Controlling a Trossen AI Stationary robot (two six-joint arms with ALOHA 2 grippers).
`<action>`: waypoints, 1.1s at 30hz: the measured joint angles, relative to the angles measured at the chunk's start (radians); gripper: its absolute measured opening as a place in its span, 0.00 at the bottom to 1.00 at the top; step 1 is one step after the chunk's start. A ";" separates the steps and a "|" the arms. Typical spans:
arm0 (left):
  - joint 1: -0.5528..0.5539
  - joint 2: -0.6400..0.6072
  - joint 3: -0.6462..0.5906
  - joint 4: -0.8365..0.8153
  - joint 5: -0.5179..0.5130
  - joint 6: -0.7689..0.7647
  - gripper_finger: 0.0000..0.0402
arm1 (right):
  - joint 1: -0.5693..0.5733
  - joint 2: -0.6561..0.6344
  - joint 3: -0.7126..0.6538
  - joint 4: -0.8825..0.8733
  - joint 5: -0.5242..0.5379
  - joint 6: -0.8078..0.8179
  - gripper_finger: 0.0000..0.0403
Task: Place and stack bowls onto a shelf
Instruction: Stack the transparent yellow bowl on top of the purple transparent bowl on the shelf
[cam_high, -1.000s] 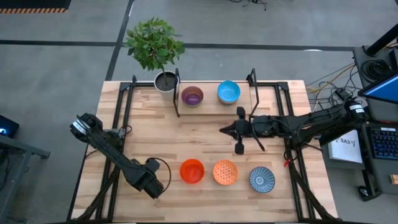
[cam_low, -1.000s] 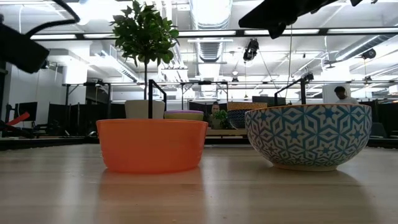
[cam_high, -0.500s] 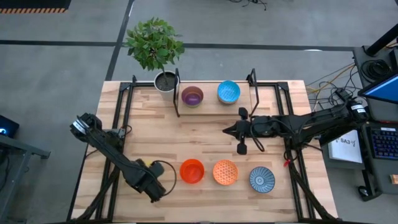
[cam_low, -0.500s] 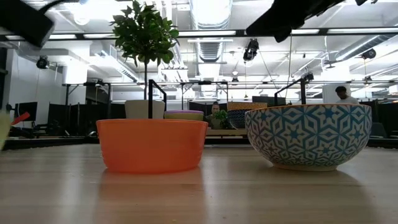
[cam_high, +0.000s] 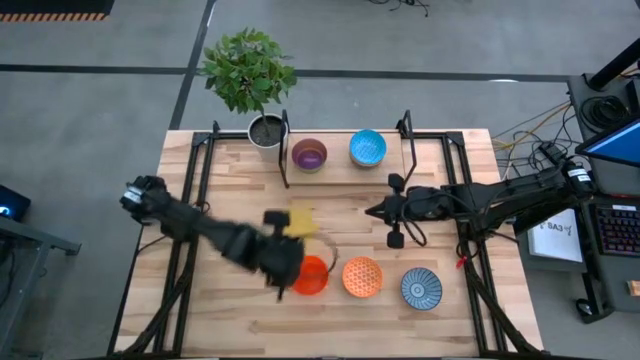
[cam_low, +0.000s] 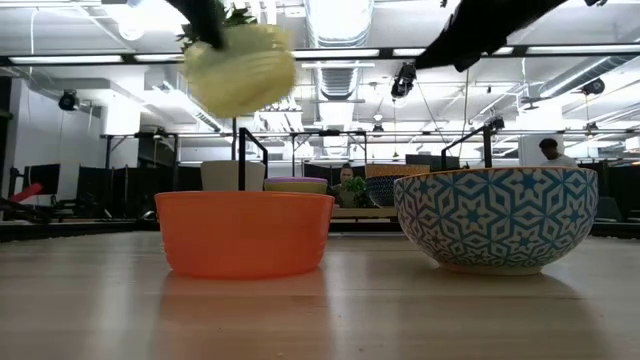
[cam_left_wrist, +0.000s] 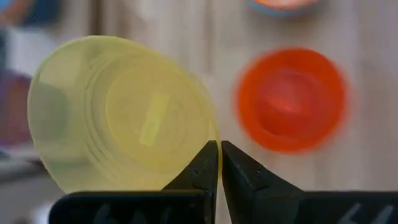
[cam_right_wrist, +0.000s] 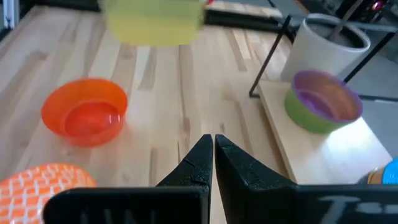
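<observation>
Since a second ago the left pincer (cam_high: 287, 240) has swung in from the bench's near-left corner, clamped on the rim of a yellow bowl (cam_high: 299, 221), now carried in the air above the red-orange bowl (cam_high: 310, 275). Delivery toward the shelf (cam_high: 345, 172) appears under way. Right pincer (cam_right_wrist: 213, 144) hovers mid-bench, fingers closed, empty.

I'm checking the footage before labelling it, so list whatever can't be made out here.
- High view: the left hand and the pale yellow plastic bowl it carries are smeared by motion blur.
- Low view: the dotted orange bowl is hidden behind the plain red-orange bowl.
- Right wrist view: the light blue bowl on the light-wood shelf is cut off by the frame edge.
</observation>
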 joint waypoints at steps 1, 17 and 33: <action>0.039 0.000 0.009 0.016 -0.007 0.068 0.00 | 0.000 0.000 0.000 -0.013 0.000 0.002 0.02; 0.601 0.017 0.017 0.295 0.099 0.552 0.00 | 0.041 0.000 -0.008 -0.058 0.001 0.048 0.02; 0.728 0.172 0.016 0.281 0.089 0.559 0.00 | 0.061 0.002 -0.033 -0.057 0.002 0.092 0.02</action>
